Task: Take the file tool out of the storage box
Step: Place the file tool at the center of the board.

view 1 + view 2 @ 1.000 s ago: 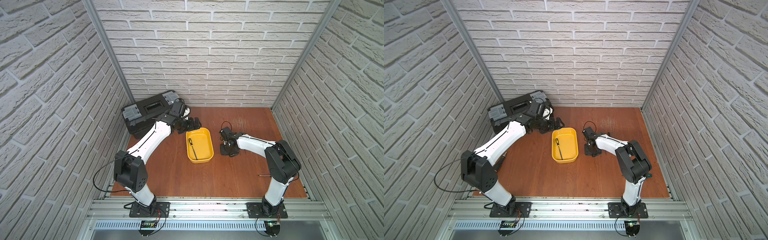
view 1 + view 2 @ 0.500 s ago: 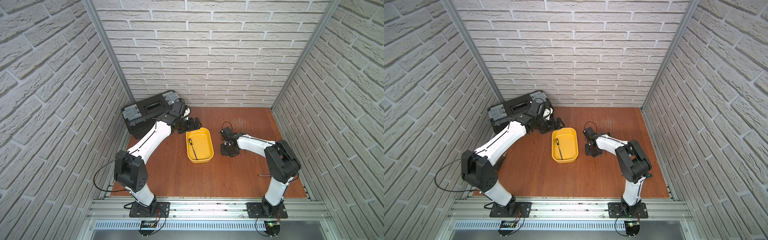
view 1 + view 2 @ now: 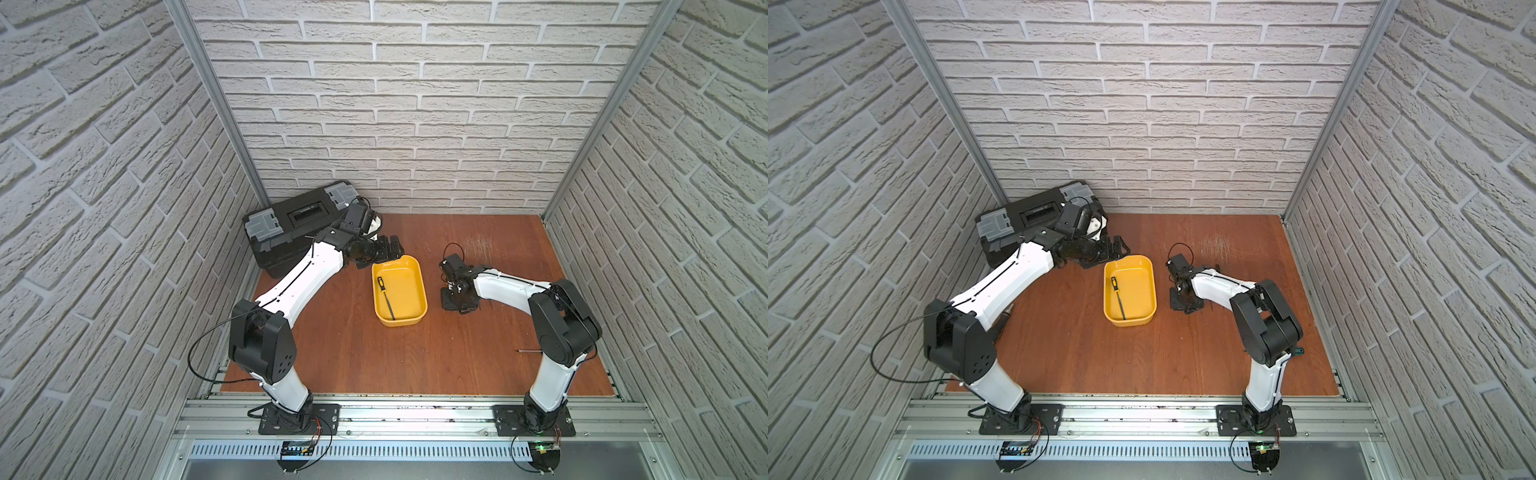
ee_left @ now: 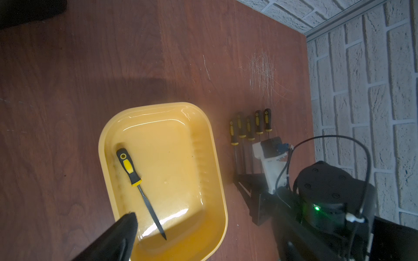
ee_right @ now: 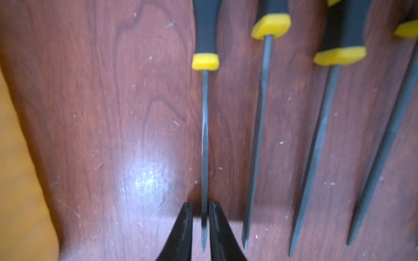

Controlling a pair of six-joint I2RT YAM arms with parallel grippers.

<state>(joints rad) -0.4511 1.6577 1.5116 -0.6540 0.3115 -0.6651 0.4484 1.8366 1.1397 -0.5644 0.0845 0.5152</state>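
Observation:
The yellow storage box (image 3: 401, 323) (image 3: 1129, 321) (image 4: 217, 158) sits mid-table. One file tool (image 3: 385, 297) (image 3: 1118, 297) (image 4: 140, 192) with a black-and-yellow handle lies along its left side. My left gripper (image 3: 390, 249) hovers open at the box's far-left corner, and one of its fingers (image 4: 126, 228) shows over the box rim. My right gripper (image 3: 457, 301) (image 5: 201, 204) is down at the table to the right of the box. Its jaws stand slightly apart on either side of the blade of another file (image 5: 204, 135) lying on the wood.
Several more files (image 4: 248, 126) lie in a row on the table right of the box, beside the right gripper. A black toolbox (image 3: 291, 224) stands at the back left. A thin tool (image 3: 528, 351) lies near the right arm's base. Brick walls close three sides.
Both arms stay where they were. The right jaws have parted a little around the file blade on the table.

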